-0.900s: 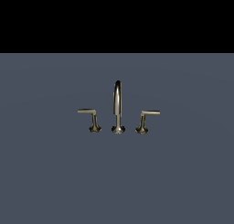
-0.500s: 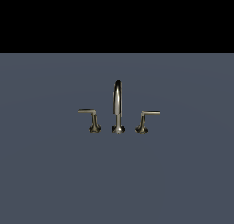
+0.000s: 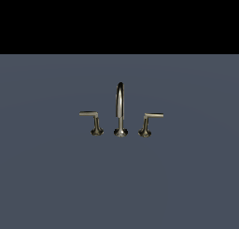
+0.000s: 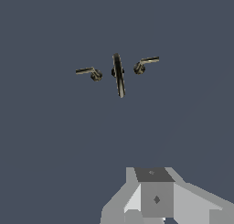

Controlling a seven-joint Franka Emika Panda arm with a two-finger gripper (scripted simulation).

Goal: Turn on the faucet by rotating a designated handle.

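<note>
Three brass pieces of the faucet (image 3: 120,112) in a row on the grey floor (image 3: 56,186), mid-frame in the exterior view. Tall arched spout (image 3: 120,102) in the centre, upright. Target handle (image 3: 150,122) at 3 o'clock of the spout, near but not touching; thin bar pointing toward 3 o'clock, roughly level, flared base on the floor. Mirror lever (image 3: 91,120) at 9 o'clock of the spout, bar pointing toward 9 o'clock. No arm visible in the exterior view.

Wrist view: same set seen from above and well away, faucet (image 4: 118,72) with handle (image 4: 145,64) and mirror lever (image 4: 87,72) flanking the spout (image 4: 118,74). Only part of the gripper (image 4: 156,198) body in frame, grey blocks, fingertips in shot. Open or closed: cannot tell. Well apart from the handle, nothing visibly held.
</note>
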